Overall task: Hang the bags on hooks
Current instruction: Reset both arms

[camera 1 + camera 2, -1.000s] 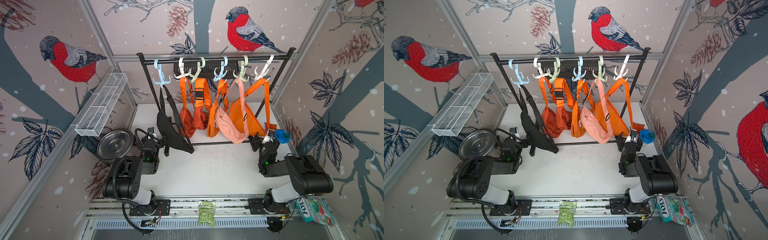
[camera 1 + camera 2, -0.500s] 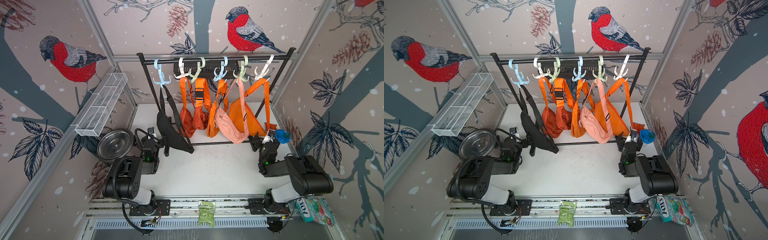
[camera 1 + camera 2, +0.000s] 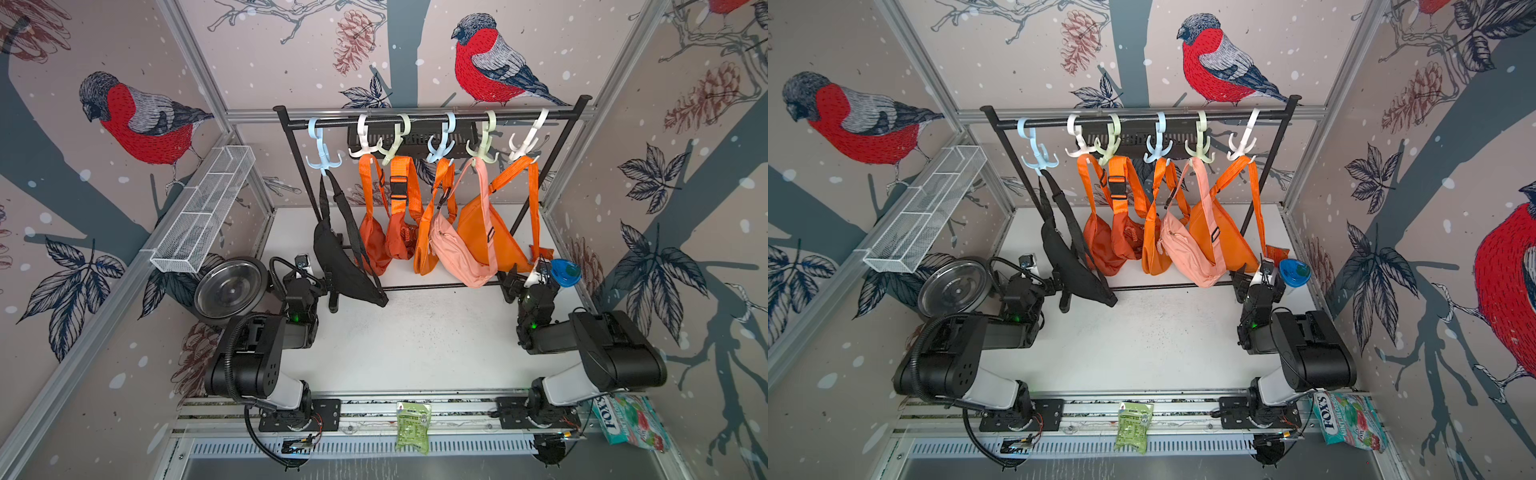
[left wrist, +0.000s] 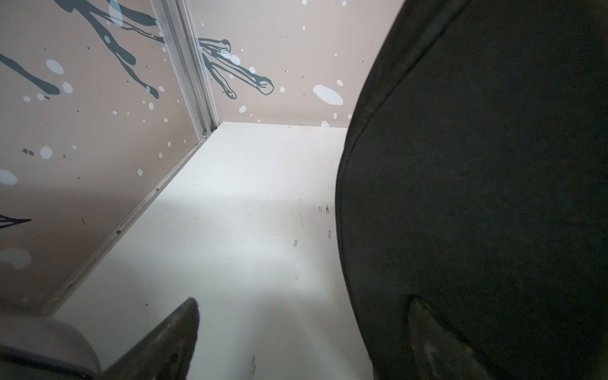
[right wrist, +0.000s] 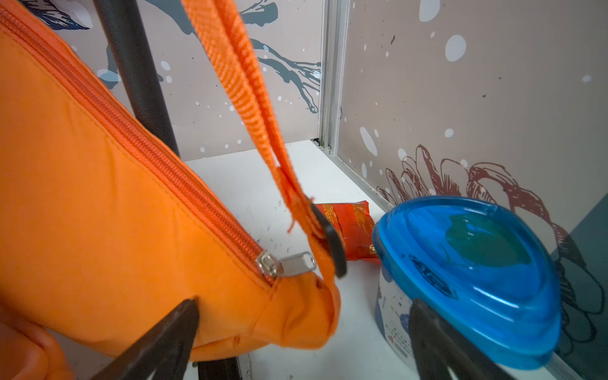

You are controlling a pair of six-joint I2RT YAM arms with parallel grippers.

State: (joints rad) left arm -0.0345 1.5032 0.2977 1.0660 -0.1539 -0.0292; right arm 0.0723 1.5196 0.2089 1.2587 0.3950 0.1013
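black bag [image 3: 332, 257] hangs on pale-blue hook [image 3: 322, 158], rack's [image 3: 340, 122] left end | left fingers [image 4: 177, 329] spread, empty, just beside that bag | right fingers [image 5: 171, 329] spread, empty, near orange bag [image 5: 115, 214] and blue-lidded cup [image 5: 477, 273]

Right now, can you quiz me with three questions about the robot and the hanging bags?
1. True or false: the left gripper and the right gripper are both open.
2. What hangs on the pale blue hook at the left end of the rail? A: a pink bag. B: the black bag. C: an orange bag.
3. How many hooks hang on the rail?

Key: 1 true; 2 B; 3 six.
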